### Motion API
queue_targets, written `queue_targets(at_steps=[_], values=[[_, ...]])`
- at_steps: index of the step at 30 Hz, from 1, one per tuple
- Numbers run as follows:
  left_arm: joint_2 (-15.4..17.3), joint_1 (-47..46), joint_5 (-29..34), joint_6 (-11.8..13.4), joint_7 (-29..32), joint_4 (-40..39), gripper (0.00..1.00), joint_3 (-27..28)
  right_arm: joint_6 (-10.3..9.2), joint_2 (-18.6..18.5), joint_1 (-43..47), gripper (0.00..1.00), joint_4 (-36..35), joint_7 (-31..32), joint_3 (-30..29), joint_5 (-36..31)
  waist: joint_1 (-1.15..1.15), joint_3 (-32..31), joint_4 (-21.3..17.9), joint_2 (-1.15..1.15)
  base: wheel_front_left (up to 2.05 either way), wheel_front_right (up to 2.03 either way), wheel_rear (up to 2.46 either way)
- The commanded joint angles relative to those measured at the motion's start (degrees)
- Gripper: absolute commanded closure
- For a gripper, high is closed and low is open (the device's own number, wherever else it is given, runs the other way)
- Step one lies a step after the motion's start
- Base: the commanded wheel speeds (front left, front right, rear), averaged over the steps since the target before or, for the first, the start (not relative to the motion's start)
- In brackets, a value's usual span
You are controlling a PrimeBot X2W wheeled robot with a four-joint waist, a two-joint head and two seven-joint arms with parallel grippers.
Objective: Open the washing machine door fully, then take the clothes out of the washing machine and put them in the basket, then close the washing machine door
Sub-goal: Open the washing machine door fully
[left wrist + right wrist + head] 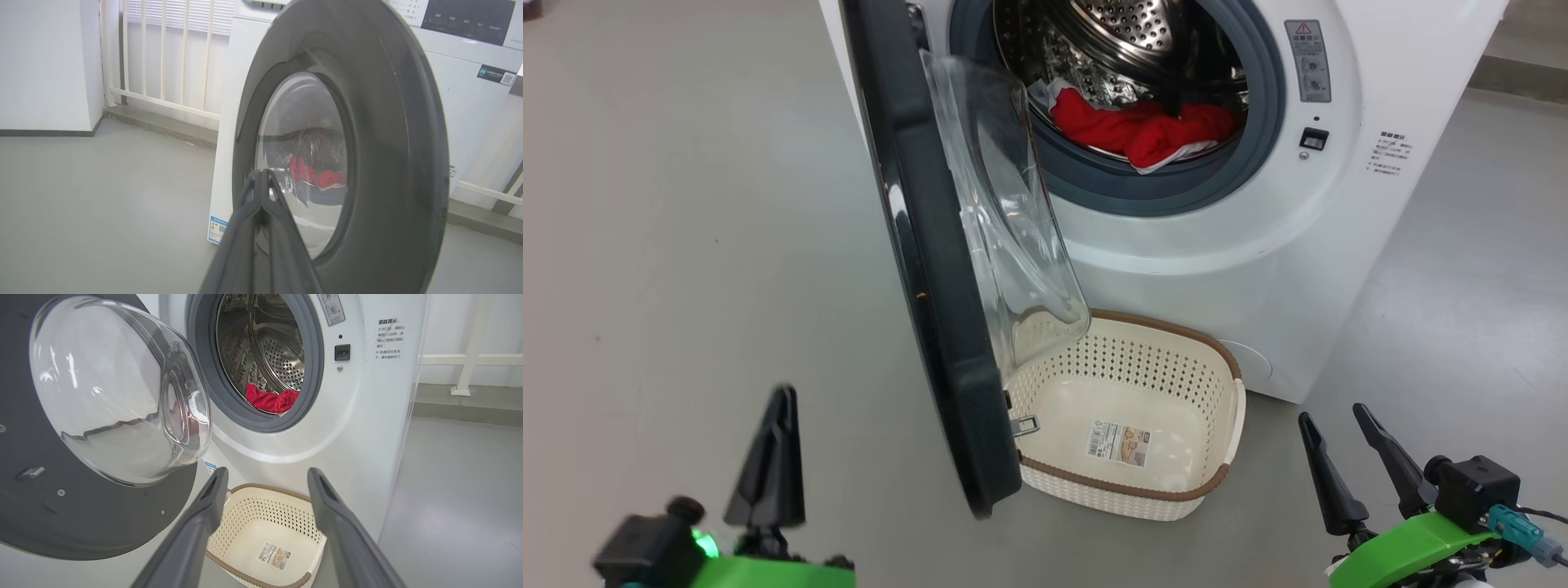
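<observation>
Washing machine door (931, 269) swung open, red clothes (1143, 131) seen lying inside the drum (1127, 33).
The left tool (772, 457) is closed tight on nothing, set near the door's outer face; the right tool (1331, 414) is spread wide and empty, near the basket (1111, 505), which is placed on the floor (686, 245) before the washing machine (1217, 261), under the door's lower edge.

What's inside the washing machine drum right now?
The clothes, red with white trim, heaped at the front bottom of the drum. Anything under that heap is covered.
</observation>
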Motion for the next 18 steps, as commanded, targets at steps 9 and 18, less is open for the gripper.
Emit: queue_targets(at_steps=[9,18], values=[[0.4,-5.7,-2.3,0.4,-0.7,-21.7,1.00,-5.6,0.43,-0.5,-0.2,0.00,-1.9,-0.5,0.9,-0.4,0.00,0.5,-0.8,0.00,0.00,0.00,0.00],[0.4,-4.8,-4.2,0.4,-0.7,-17.7,1.00,-20.3,0.43,-0.8,-0.8,0.00,-2.0,-0.5,1.1,-0.5,0.00,1.7,-1.5,0.00,0.00,0.00,0.00]])
